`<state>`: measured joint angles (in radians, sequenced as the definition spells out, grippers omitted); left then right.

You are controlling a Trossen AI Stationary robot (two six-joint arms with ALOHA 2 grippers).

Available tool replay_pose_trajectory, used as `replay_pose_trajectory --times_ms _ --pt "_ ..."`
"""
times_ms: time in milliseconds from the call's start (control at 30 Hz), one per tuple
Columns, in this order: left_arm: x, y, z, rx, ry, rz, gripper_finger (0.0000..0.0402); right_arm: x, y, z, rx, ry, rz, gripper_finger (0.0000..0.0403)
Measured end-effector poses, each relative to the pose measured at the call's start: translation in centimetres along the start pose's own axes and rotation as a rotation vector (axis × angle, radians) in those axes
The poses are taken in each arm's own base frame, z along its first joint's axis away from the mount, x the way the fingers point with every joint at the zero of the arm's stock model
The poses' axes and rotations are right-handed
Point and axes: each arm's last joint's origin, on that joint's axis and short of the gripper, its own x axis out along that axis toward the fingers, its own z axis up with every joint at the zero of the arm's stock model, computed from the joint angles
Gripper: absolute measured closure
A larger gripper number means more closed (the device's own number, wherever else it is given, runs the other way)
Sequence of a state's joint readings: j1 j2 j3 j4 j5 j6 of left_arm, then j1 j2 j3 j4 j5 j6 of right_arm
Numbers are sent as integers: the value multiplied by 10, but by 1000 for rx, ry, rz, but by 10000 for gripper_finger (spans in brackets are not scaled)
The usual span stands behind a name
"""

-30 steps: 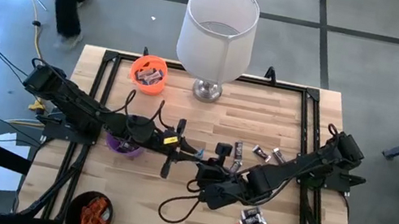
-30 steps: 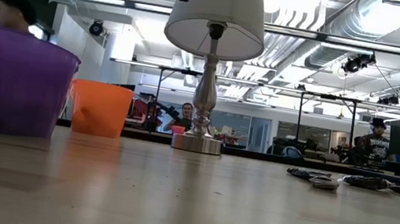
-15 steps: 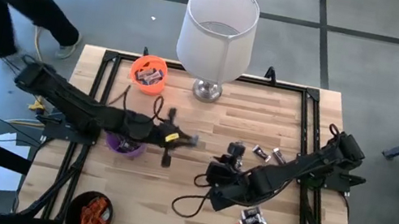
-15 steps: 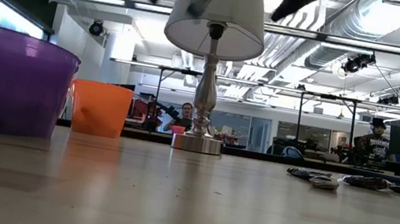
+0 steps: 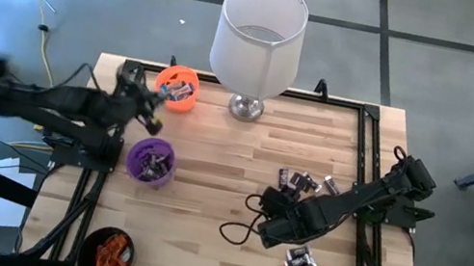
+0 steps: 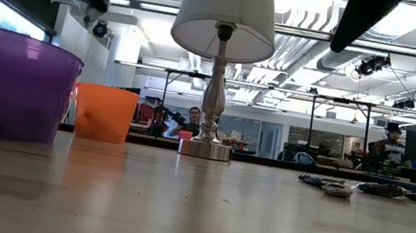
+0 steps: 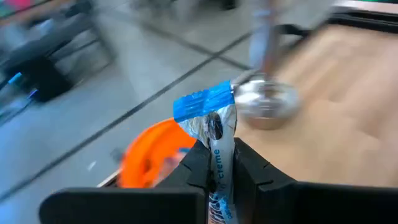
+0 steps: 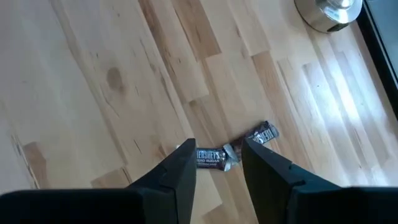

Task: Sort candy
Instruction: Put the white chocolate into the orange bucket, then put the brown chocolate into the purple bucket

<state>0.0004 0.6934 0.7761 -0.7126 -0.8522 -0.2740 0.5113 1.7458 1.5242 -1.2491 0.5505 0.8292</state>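
Wooden tabletop [image 5: 215, 149] with a white lamp and small cups.
Left claw [image 7: 216, 163] pinches a silver-blue wrapped candy [image 7: 211, 115] above the orange cup [image 5: 177, 86]. Right claw [image 8: 219, 163] is spread over a dark brown wrapped candy [image 8: 210, 157].

The left arm stretches in from the left edge of the overhead picture toward the upper left of the table, its left gripper [image 5: 151, 108] pinched tight on a silver-and-blue candy [image 7: 214, 134] that sticks up between the fingers. The right arm folds in from the right edge, bent low across the lower middle of the table. Its right gripper [image 5: 270, 201] points toward the centre with the two fingers [image 8: 180, 171] standing apart, nothing between them.
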Motion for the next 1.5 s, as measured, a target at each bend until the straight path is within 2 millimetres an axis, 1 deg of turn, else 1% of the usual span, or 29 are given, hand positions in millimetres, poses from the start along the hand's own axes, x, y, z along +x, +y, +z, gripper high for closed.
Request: replay_pose_trajectory --times_ms 67,133,233,333,533,700,833,1000,1133,1233,1367,1500 --pt "5 13 1 -62 7 77 383 1 -1 1 -19 5 2 279" --pt "12 21 5 -70 13 99 383 2 -2 2 -16 9 2 279" --pt "27 31 10 -76 42 66 382 2 -3 3 -10 11 0 279" --pt "48 40 11 -122 98 30 380 2 -3 3 -10 10 0 279" --pt "90 59 -1 -168 278 -19 379 2 -3 3 -6 11 0 279" --pt "113 70 -5 -190 312 -77 378 2 -3 3 -9 11 0 279" --pt "123 76 -7 -217 348 -182 374 2 -3 3 -12 11 0 279" --pt "135 87 -4 -222 383 -145 348 2 -2 2 -13 32 21 279" --pt "143 93 0 -180 389 -141 324 2 -2 1 -8 47 34 279" --pt "148 94 0 -180 417 -140 308 2 -1 1 -6 66 51 279" --pt "150 94 0 -157 464 -154 295 2 -1 0 -7 92 74 279" --pt "144 94 2 -134 518 -171 292 2 -2 -2 -17 127 77 279"
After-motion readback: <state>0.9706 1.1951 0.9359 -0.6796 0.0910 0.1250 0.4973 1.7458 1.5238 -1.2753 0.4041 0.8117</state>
